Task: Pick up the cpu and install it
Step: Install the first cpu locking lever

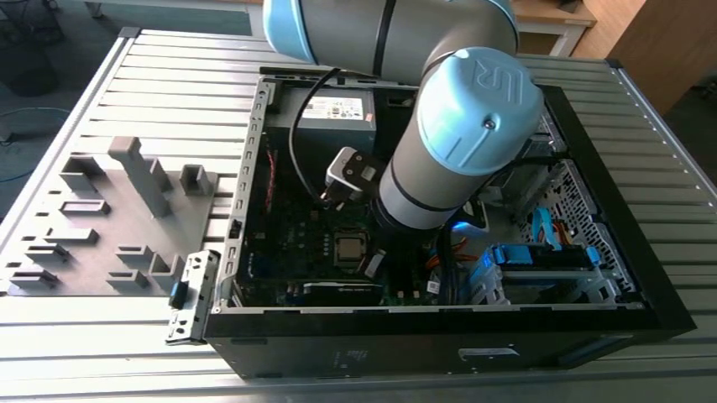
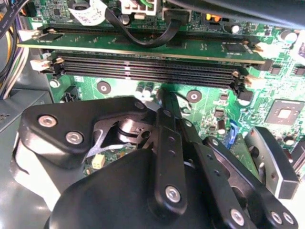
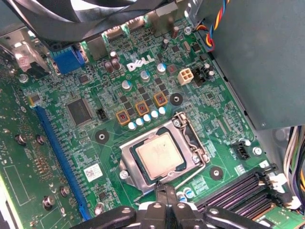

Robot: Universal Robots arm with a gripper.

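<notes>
The cpu (image 3: 158,157) is a silver-grey square lying flat in the motherboard socket, with the silver metal socket frame (image 3: 129,157) around it. In the exterior view the cpu (image 1: 351,247) sits low in the open computer case, just to the exterior view's left of my arm (image 1: 448,159). My gripper (image 3: 166,189) hangs right at the socket's edge, fingers pressed together with nothing between them. In the second wrist view the gripper (image 2: 165,98) points at the green board below the memory slots (image 2: 147,69).
The black case wall (image 1: 426,311) rings the work area. A grey box with a white label (image 1: 334,113) stands at the back, a blue drive bay (image 1: 538,260) to the exterior view's right. A grey parts fixture (image 1: 112,218) lies outside on the slatted table. Cables (image 3: 295,157) hang near the memory slots.
</notes>
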